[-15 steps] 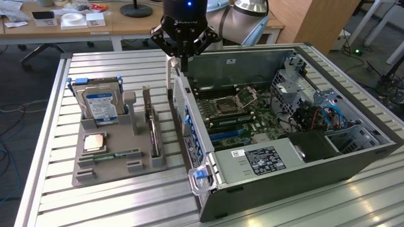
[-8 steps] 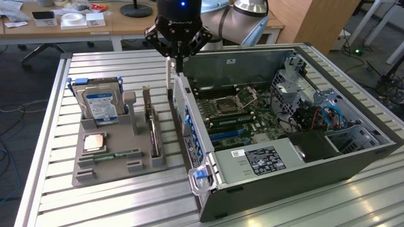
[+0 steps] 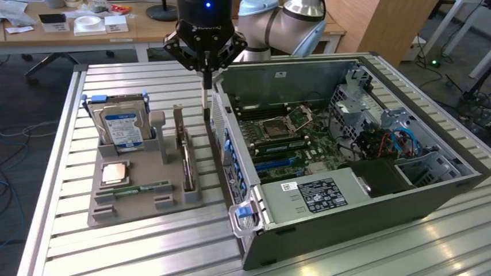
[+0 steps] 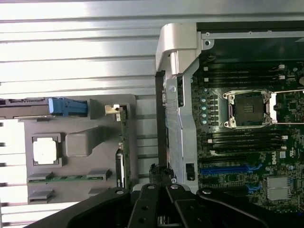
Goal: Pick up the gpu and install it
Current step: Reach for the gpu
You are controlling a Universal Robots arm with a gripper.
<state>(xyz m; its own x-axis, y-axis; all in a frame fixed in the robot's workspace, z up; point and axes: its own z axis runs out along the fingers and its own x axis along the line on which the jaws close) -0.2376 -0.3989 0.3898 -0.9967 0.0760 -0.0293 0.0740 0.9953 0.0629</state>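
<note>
Nearest, bare slats of the metal tabletop [image 3: 115,253]. Just beyond, on the exterior view's right, an open computer case [image 3: 368,221] lying on its side, with a blue latch [image 3: 244,211] at the near corner and the motherboard [image 3: 276,135] exposed inside.

On the exterior view's left, just beside the case, a grey holder tray [image 3: 103,214] resting on the slats. In its near slots, a green memory stick [image 3: 144,187] standing on its long edge, then a processor chip [image 3: 115,172]. Along the tray's case-side edge, the gpu [image 3: 186,158] standing on its long edge in a slot, not yet lifted. Farther back, a hard drive [image 3: 123,129] with a blue-white label, propped upright.

Above the gap between tray and case wall, the fingers [image 3: 206,100] pressed together, gripping nothing, pointing straight down. Close to the gpu's far end, no contact visible.

Behind, the pale arm [image 3: 284,23], and a wooden desk [image 3: 46,35] with small boxes.
</note>
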